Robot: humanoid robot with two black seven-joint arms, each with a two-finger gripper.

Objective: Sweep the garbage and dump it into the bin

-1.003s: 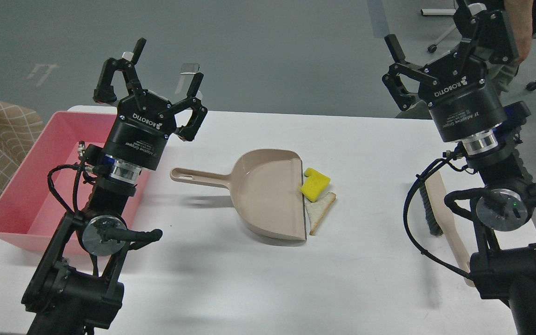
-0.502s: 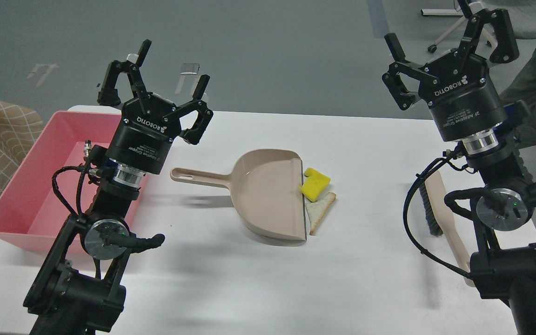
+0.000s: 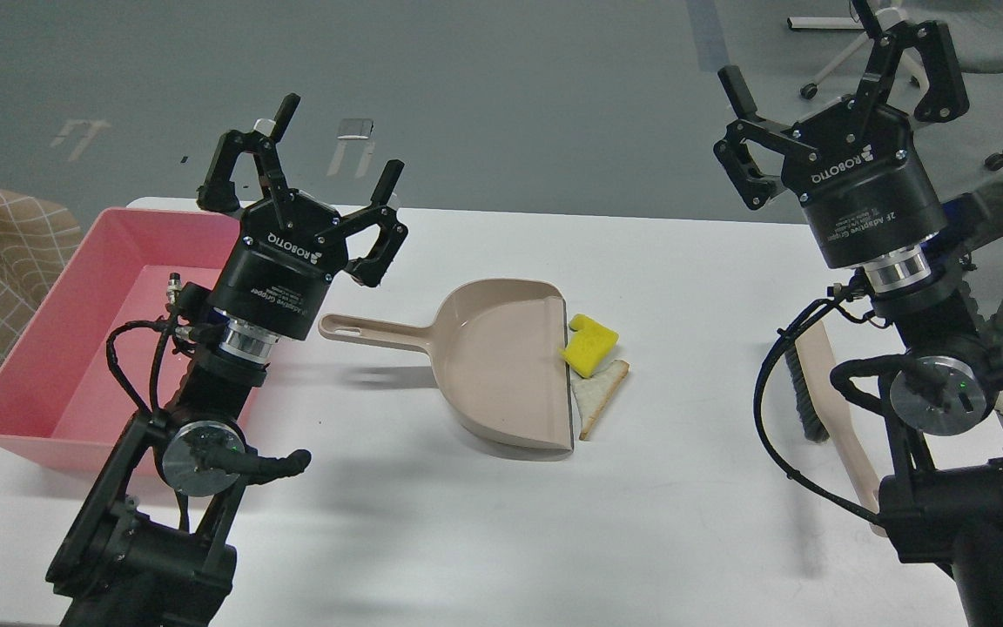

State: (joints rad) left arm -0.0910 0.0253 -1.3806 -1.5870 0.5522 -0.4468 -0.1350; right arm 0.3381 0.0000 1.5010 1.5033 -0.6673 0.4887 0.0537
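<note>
Both "ROBOTIQ"-marked grippers, left [image 3: 306, 165] and right [image 3: 832, 74], hover above the desk [image 3: 501, 522] with fingers spread wide, grasping nothing.

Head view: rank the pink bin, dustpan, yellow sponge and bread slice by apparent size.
1. Pink bin
2. Dustpan
3. Yellow sponge and bread slice look about alike; the sponge overlaps the bread, so no ranking.

On the table [image 3: 658, 531] the dustpan [image 3: 493, 366] lies in the middle, its handle pointing left toward the bin [image 3: 23, 348] at the left edge. The sponge chunk [image 3: 590, 343] and bread slice [image 3: 599, 392] touch its right lip. The brush [image 3: 824, 392] lies far right, behind my right arm.
</note>
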